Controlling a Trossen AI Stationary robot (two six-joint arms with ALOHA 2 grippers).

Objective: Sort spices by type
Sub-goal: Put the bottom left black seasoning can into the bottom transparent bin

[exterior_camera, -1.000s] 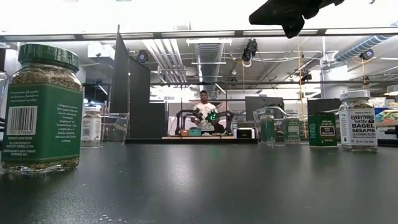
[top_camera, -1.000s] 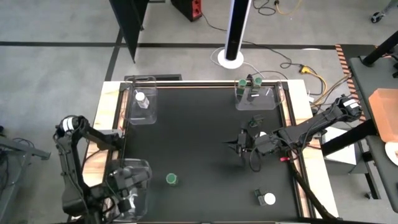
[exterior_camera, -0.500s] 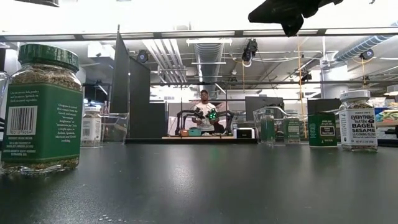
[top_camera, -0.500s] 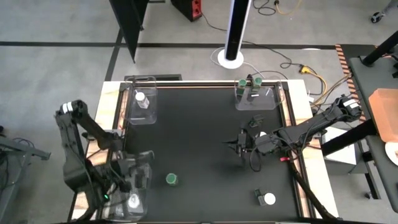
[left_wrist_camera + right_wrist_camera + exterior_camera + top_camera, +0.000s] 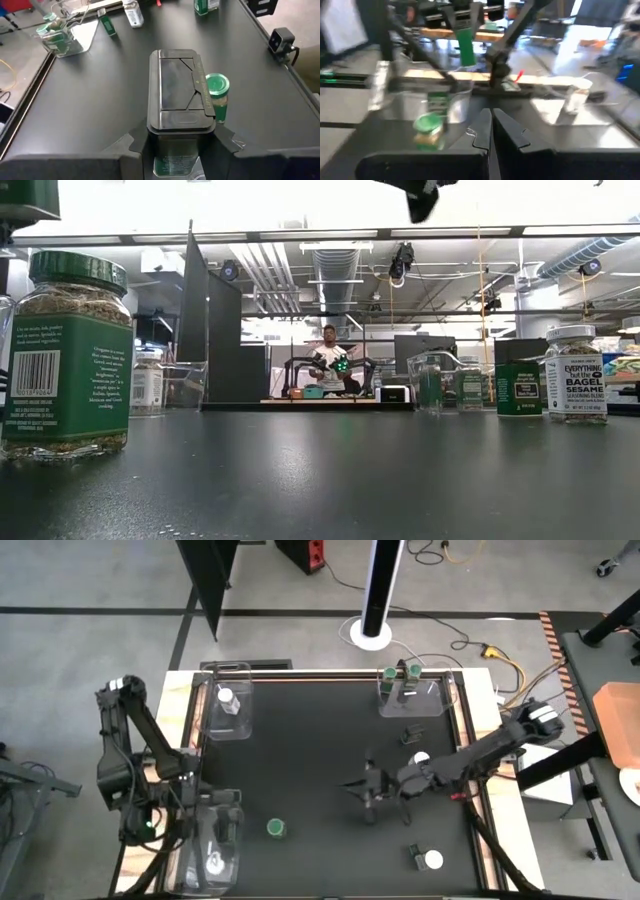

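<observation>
Left pincer [image 5: 177, 150] is gripping a black-lidded jar [image 5: 176, 92] with a green label. Its fingers are closing partway on the jar's body, below the flat rectangular flip lid. The high view is showing this pincer raised over the near-left tray [image 5: 236, 802], at the table's left front corner. A green-lidded jar [image 5: 217, 95] is standing upright on the table [image 5: 300, 750] just beyond that tray, apart from the held jar.

Right pincer [image 5: 368, 802] is hanging above the middle of the table with its fingers fully together and nothing between them. It is pointing toward the green-lidded jar but standing well apart from it.

Farther out, the far-right tray [image 5: 445, 705] is holding two green-topped jars [image 5: 388, 674]. The far-left tray [image 5: 245, 730] is holding one white-lidded jar [image 5: 227, 698]. Two loose white-lidded jars [image 5: 421, 757] are standing on the right half of the table, one nearer the centre and one near the front edge.

Step in hand, as judged: the left arm is carrying the black-lidded jar, and that jar is not yet set down. Whether the near-left tray is its destination cannot be told.

Next move, as judged:
1. Keep the jar upright while lowering it.
2. Clear the tray wall before descending.
3. Release only once the base is resting flat.

The right arm is then needing to spread its fingers before approaching any loose jar.
</observation>
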